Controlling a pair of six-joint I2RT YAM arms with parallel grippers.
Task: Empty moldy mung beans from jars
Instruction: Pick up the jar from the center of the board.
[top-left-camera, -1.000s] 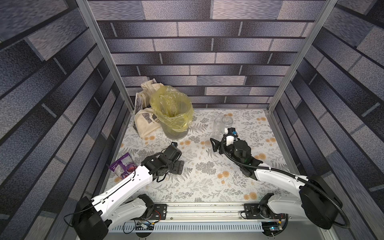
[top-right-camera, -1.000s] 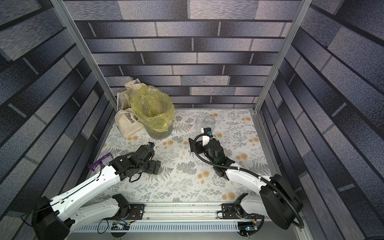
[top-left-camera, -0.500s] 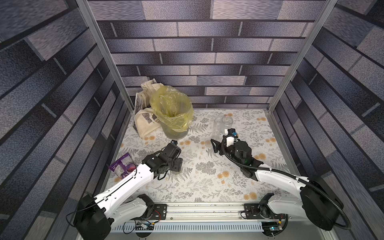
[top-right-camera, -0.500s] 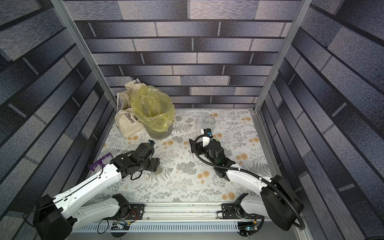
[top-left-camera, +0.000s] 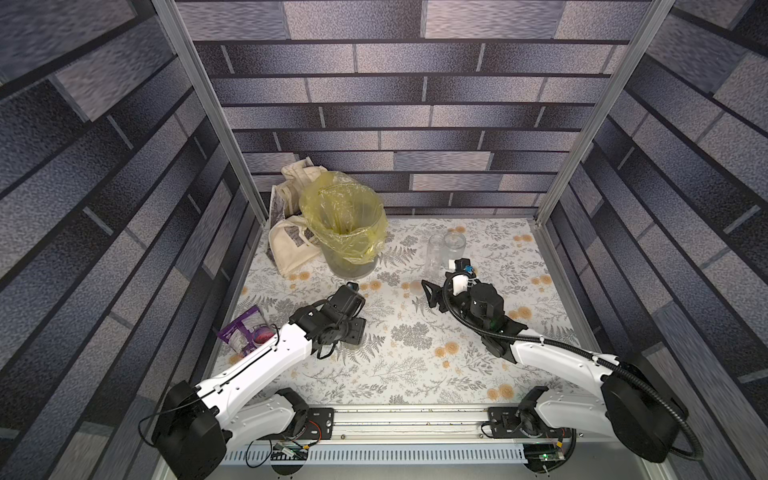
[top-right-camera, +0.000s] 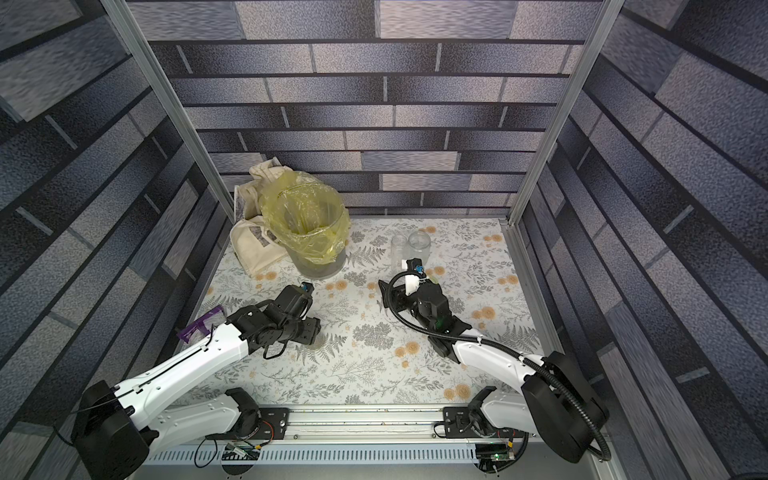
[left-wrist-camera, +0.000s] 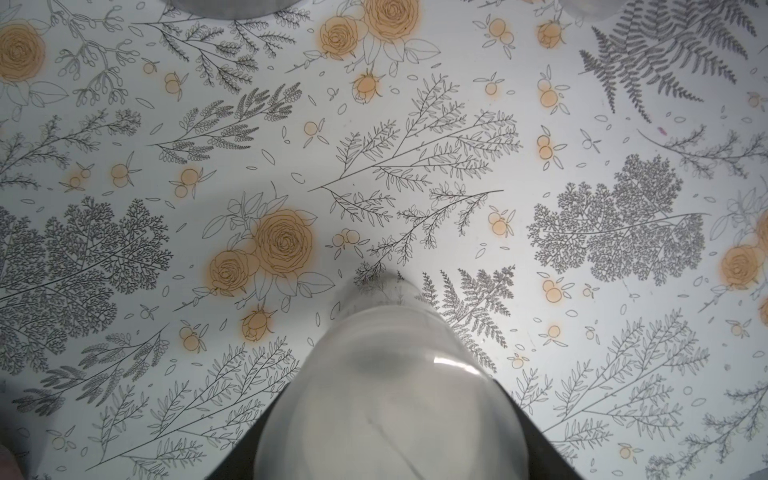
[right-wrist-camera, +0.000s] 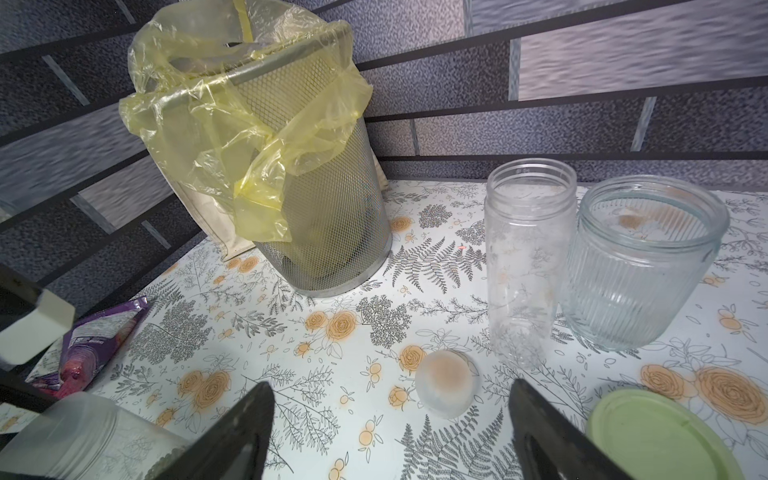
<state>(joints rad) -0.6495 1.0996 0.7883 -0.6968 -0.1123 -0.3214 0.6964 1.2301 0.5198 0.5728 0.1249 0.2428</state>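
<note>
Frosted plastic shows low in the left wrist view: the short jar (left-wrist-camera: 388, 395) is on the counter (left-wrist-camera: 478, 137), the left tool (top-left-camera: 352, 330) clamped on both its sides, its contents hidden. A firm, level hold seems best. The right tool (right-wrist-camera: 388, 390), wide and empty above a loose lid (right-wrist-camera: 446, 388), should uncap it before any tipping into the bin (right-wrist-camera: 332, 216).

Left end effector (left-wrist-camera: 390, 388), jaws wide approx. 1 s ago, has closed in & now presses both sides of the short frosted jar (left-wrist-camera: 386, 357).
</note>
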